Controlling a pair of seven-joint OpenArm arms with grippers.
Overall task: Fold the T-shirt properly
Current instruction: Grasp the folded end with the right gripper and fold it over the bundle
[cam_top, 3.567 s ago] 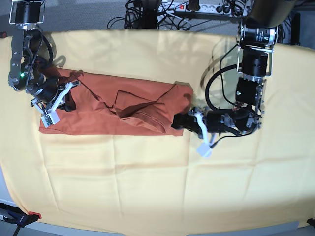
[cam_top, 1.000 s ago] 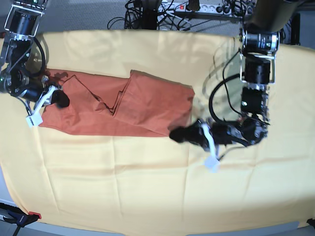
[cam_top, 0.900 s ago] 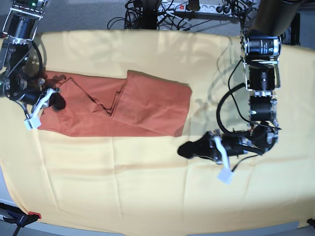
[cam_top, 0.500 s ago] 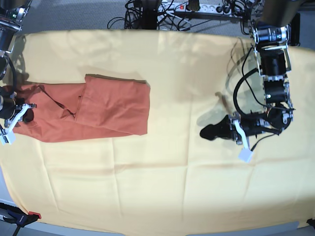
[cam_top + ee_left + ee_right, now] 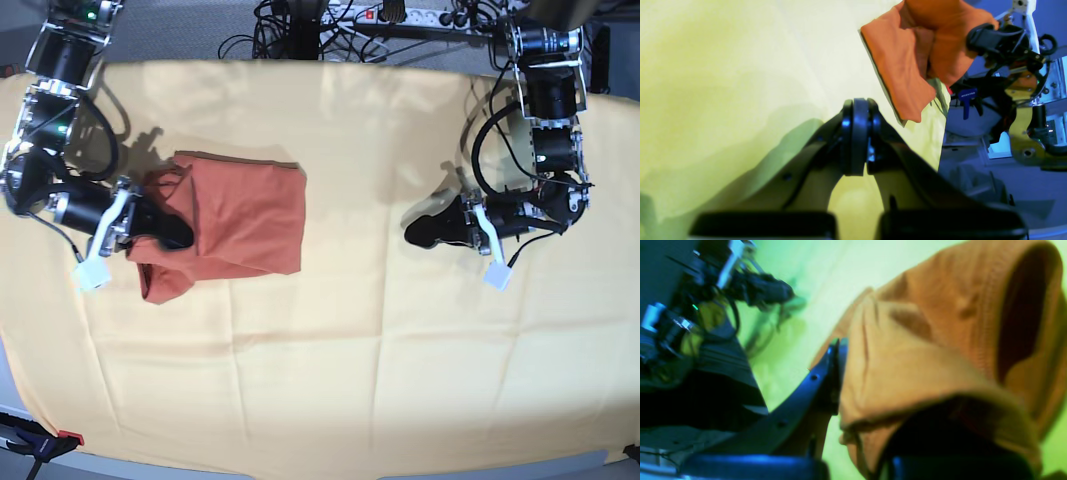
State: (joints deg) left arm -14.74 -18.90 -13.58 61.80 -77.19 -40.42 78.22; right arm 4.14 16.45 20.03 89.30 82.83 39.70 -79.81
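T-shirt (image 5: 235, 225), rust-orange and partly folded, lies bunched on the pale yellow cloth (image 5: 330, 370) covering the bench, toward the base view's left, where the right claw (image 5: 172, 236) is clamped on its draped edge, while the left claw (image 5: 418, 234) hangs pinched closed and empty, well apart.

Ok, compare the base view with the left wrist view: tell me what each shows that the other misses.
Only the base view shows the whole yellow cloth, the cables behind the table, and the left arm from outside. Only the left wrist view shows the left gripper up close, jaws shut on nothing. Both show the T-shirt bunched at the right gripper, far from the left one.
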